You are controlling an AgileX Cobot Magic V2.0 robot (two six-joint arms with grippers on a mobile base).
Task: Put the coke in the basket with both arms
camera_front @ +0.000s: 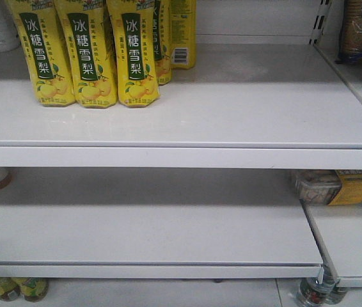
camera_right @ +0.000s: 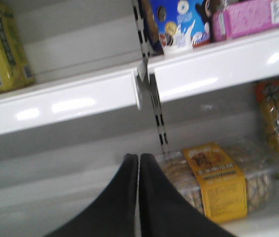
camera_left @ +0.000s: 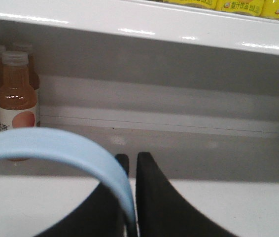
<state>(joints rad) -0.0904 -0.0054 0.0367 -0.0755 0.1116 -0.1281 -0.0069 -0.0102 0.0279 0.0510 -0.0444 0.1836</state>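
Left gripper [camera_left: 131, 163] is clenched on the basket handle [camera_left: 55, 145]; the basket body is cut off below the frame. Right gripper [camera_right: 138, 160] is closed on nothing, near a biscuit pack [camera_right: 218, 180]. Coke location cannot be determined in any view.

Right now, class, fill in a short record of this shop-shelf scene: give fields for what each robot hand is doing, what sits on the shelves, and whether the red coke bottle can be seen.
left hand: shut on the basket handle, a light blue band
right hand: shut, holding nothing
upper shelf: yellow drink bottles at the left, bare in the middle, packs at the far right
middle shelf: bare in the middle; packet of snacks to the right
left wrist view: orange juice bottles at the back left
coke: not visible in any view
basket body: out of view
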